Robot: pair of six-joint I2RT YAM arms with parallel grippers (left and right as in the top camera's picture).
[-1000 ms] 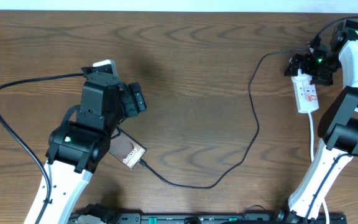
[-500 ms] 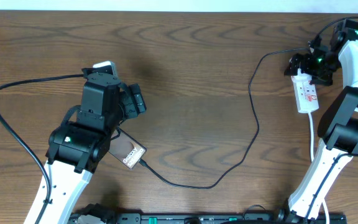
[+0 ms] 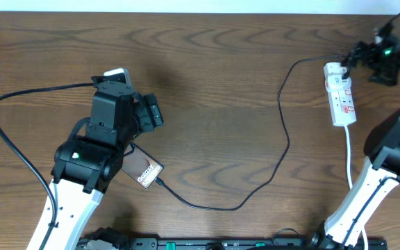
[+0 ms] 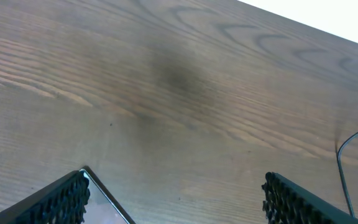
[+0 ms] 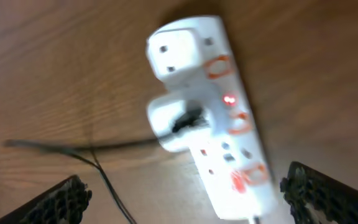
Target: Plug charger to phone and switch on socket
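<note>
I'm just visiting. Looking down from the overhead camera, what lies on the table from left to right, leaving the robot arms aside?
Bronze phone → thin black charger snaking across the middle → white socket near the right edge.

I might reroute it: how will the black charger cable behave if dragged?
Probably floppy: the charger cable lies in loose curves across the table. It looks thin and light, so it should slide easily. Both ends seem plugged in, so a hard pull may drag the phone or socket.
</note>
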